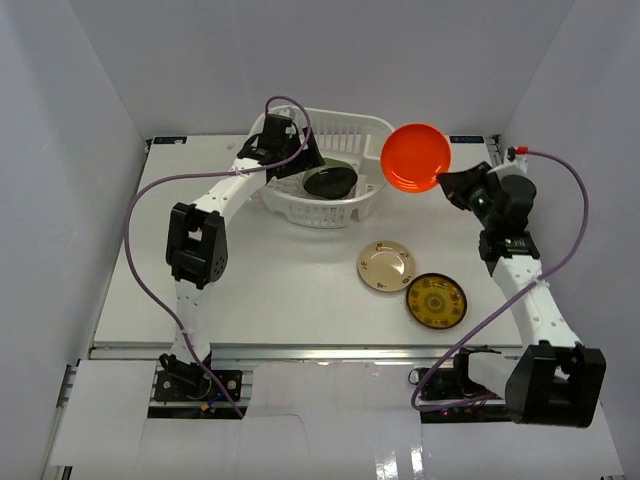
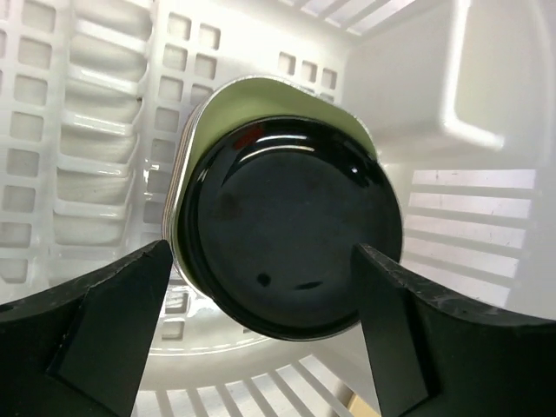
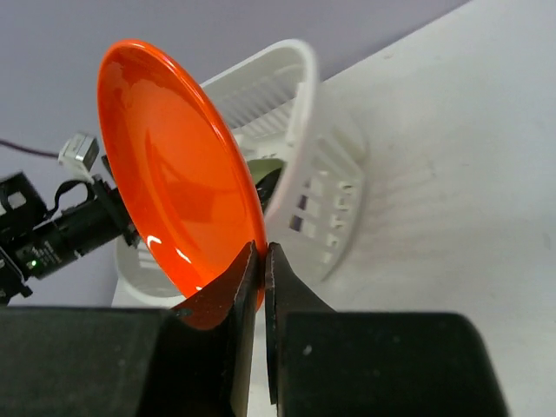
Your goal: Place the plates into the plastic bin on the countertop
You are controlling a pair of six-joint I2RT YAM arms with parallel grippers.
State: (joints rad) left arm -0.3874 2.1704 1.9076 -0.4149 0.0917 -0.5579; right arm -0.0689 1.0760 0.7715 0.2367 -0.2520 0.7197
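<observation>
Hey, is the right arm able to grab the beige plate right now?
Probably not yet: the right gripper is shut on the orange plate, so its jaws are taken. The beige plate itself lies uncovered on the countertop.

Mouth of plastic bin: half filled by left gripper, black plate.
Right of bin: orange plate held aloft.
Near-left countertop: passable.

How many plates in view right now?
5: orange plate in the right pincer; black plate against a pale green plate in the plastic bin; beige plate and dark patterned plate on the countertop. Others may hide in the bin.
</observation>
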